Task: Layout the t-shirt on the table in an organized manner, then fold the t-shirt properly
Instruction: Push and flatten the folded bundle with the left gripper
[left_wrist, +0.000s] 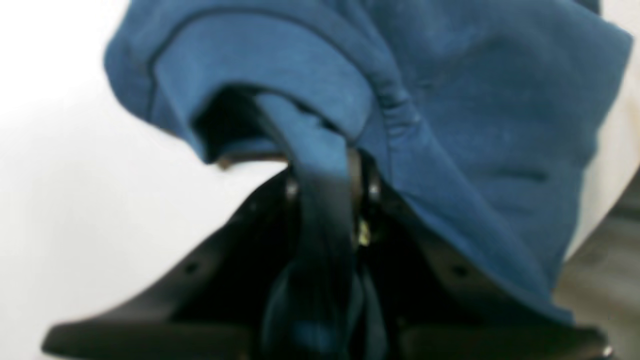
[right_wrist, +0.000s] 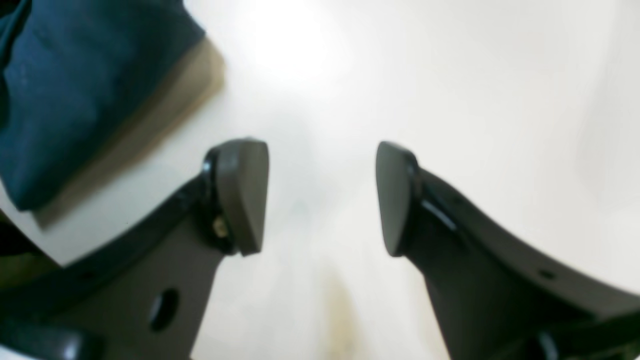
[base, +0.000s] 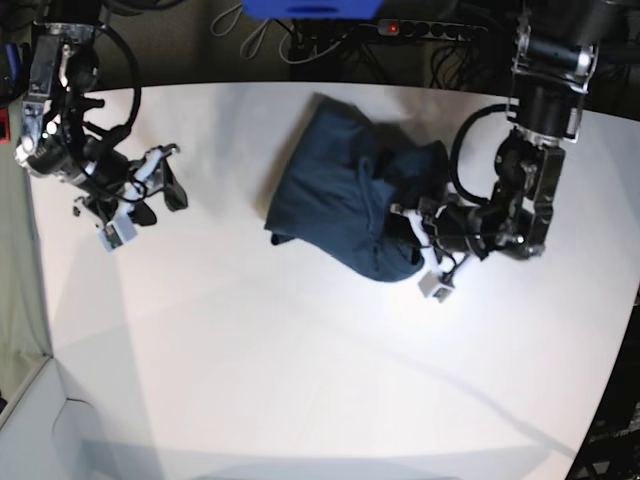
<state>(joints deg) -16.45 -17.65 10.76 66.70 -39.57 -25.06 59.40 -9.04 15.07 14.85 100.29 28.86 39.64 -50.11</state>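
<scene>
The left gripper (left_wrist: 330, 170) pinches the crumpled t-shirt's (base: 345, 195) edge; the right gripper (right_wrist: 322, 197) gapes over bare table (base: 300, 370).

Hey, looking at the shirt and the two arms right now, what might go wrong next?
The left gripper pinches only a thin fold of the crumpled shirt, so the fabric may slip out or come up bunched when lifted. The right gripper is open over bare table, well away from the shirt, so one-sided pulling may drag the heap rather than spread it.
</scene>
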